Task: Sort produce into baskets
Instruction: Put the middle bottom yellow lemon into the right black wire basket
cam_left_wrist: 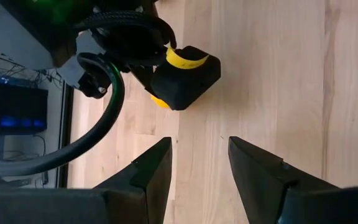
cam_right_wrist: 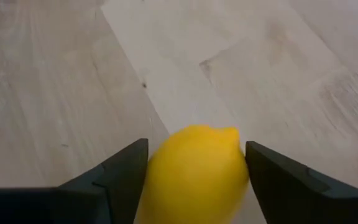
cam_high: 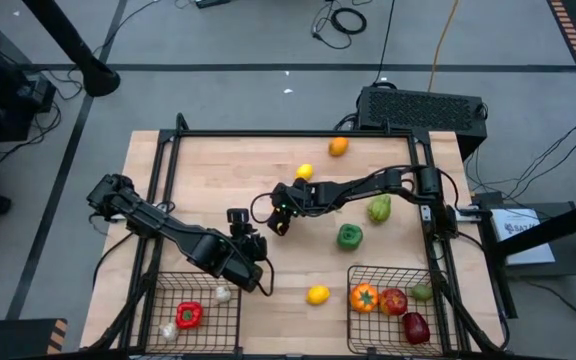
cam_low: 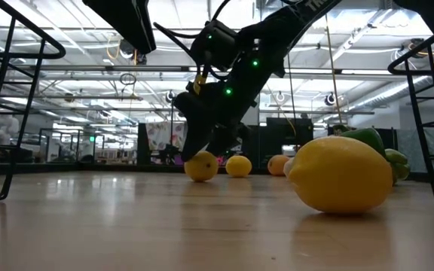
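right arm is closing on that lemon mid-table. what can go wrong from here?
1. The right end effector has the lemon between its fingers near their tips; round fruit could squirt out as they close.
2. The left end effector hovers open close by, facing the right arm's wrist; the arms could bump if either swings.
3. The lemon's route to the right basket passes a green pepper, which a low carry might knock.

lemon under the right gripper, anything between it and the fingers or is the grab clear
Nothing visible is in the way. In the right wrist view the lemon sits directly between the right gripper's two fingers, with only bare table ahead. No other produce lies against it there. Whether the fingers already touch it cannot be told.
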Tool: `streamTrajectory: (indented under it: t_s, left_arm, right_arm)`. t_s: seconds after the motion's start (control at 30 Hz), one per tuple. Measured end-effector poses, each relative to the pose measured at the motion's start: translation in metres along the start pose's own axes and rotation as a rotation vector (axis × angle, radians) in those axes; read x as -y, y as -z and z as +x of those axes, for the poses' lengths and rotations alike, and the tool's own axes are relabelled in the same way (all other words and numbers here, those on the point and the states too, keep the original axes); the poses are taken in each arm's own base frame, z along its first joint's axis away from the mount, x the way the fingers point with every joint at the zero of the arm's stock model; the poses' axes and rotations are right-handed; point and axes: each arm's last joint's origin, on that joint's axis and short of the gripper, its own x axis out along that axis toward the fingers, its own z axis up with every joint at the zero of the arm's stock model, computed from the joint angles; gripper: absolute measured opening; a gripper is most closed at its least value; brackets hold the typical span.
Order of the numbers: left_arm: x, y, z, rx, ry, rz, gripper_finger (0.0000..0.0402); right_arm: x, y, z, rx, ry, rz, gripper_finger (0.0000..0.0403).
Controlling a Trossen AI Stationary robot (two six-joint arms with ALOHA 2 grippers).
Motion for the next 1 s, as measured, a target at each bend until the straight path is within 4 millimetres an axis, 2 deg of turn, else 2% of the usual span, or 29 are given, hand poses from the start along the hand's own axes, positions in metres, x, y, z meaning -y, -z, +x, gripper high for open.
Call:
streamTrajectory:
  t_s: [0.23, 0.57, 0.7, 1.0]
  left_arm:
    - [0.0, 0.0, 0.0, 0.0, -0.002, 0.0, 0.0166]
    - [0.0, 0.0, 0.0, -0.001, -0.003, 0.001, 0.0166]
    - [0.0, 0.0, 0.0, -0.001, -0.003, -0.009, 0.0166]
    - [-0.001, 0.0, 0.001, -0.002, -0.003, -0.017, 0.0166]
  right_arm:
    - [-0.001, -0.001, 0.0, -0.009, -0.016, 0.006, 0.0271]
    - [-0.005, -0.009, -0.008, -0.036, 0.063, 0.001, 0.0323]
    - [-0.006, -0.012, -0.009, -0.005, 0.075, 0.03, 0.0325]
    - [-0.004, -0.003, -0.008, -0.081, 0.112, 0.021, 0.0325]
